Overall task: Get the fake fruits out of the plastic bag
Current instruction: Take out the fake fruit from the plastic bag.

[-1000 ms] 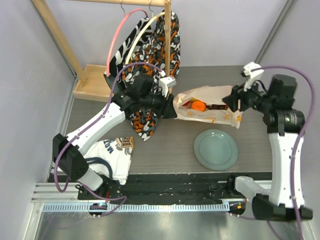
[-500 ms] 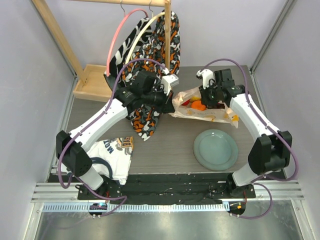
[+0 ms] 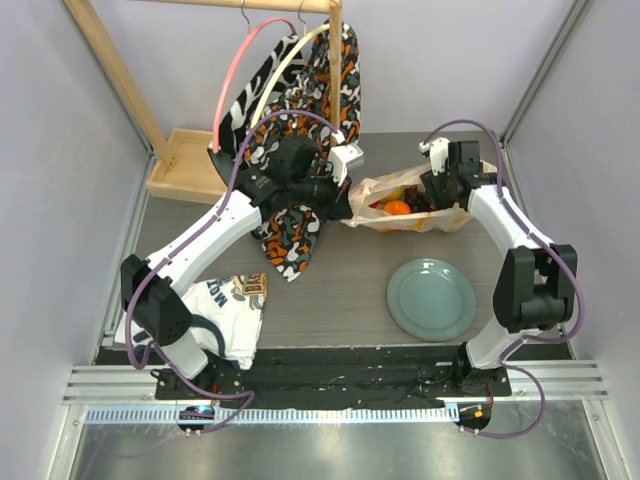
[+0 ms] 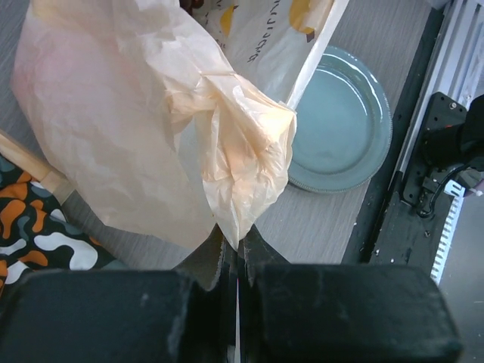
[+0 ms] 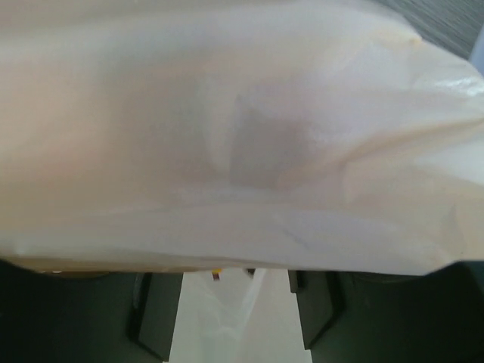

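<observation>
The plastic bag (image 3: 440, 215) lies at the back of the table with its mouth raised to the left. Through it show an orange (image 3: 397, 208), dark purple grapes (image 3: 414, 195) and a bit of red. My left gripper (image 3: 346, 198) is shut on a bunched fold of the bag's edge (image 4: 238, 162), with the jaws closed on the film (image 4: 236, 243). My right gripper (image 3: 436, 188) is at the bag's top right. In the right wrist view its fingers (image 5: 157, 311) stand apart, and bag film (image 5: 242, 136) fills the view and the gap (image 5: 236, 318). No fruit shows in its grasp.
A round grey-green plate (image 3: 431, 299) sits in front of the bag and also shows in the left wrist view (image 4: 344, 128). The orange-black-white patterned cloth (image 3: 290, 230) hangs from a wooden rack beside my left arm. A printed white cloth (image 3: 225, 310) lies at the front left.
My right arm has come down to the bag and now sits at its top right. My left gripper has shut on the bag's edge.
</observation>
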`<state>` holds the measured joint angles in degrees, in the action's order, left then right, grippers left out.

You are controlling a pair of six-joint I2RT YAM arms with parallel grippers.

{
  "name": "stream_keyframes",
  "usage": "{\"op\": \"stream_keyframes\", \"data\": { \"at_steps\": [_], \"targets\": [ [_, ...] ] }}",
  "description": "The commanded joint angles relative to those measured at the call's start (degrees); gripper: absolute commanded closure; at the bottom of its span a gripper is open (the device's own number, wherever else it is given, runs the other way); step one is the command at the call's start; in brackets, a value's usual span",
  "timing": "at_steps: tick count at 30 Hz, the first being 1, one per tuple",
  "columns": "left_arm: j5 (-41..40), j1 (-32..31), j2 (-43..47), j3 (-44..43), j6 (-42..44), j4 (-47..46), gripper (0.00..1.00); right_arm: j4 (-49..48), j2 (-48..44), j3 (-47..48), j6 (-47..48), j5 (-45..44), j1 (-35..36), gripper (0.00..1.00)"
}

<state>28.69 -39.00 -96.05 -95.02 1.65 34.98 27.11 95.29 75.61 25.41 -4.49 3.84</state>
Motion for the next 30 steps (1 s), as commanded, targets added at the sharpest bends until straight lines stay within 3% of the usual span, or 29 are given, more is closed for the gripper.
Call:
{"op": "stream_keyframes", "data": {
  "at_steps": [1,7,15,16,19,20,23,26,30],
  "targets": [
    [2.34,-0.37,1.74,-0.78,-1.30,-3.42,1.00,-2.24,-5.90,-3.28,2.54,-3.77,0.47,0.39],
    [2.34,-0.46,0.43,-1.83,-1.30,-2.64,1.00,-6.36,-3.36,-2.84,3.41,-8.16,0.38,0.39],
    [1.81,-0.46,-3.79,-4.99,-0.51,-2.20,1.00,-7.17,9.82,6.12,5.96,-7.81,-0.32,0.41],
    [1.55,-0.46,-3.97,-5.26,-0.33,-2.20,1.00,-6.55,10.61,6.73,6.23,-7.64,-0.32,0.44],
    [0.94,-0.46,-4.93,-6.31,0.28,-1.94,1.00,-4.44,12.20,8.23,6.32,-7.55,-0.32,0.65],
    [0.67,-0.46,-5.02,-6.49,0.46,-1.94,1.00,-3.48,12.12,9.10,6.06,-6.94,-0.32,0.76],
    [-0.21,-0.46,-5.46,-7.02,0.55,-2.02,1.00,2.40,10.54,12.35,5.27,-3.17,-0.14,0.94],
    [-1.17,-0.46,-6.25,-7.54,-0.33,-3.07,1.00,11.36,7.56,18.05,2.90,6.04,-0.06,0.99],
    [-2.93,-0.46,-8.18,-10.70,-3.58,-4.66,1.00,22.77,1.76,24.39,1.22,20.28,0.21,0.99]
  ]
}}
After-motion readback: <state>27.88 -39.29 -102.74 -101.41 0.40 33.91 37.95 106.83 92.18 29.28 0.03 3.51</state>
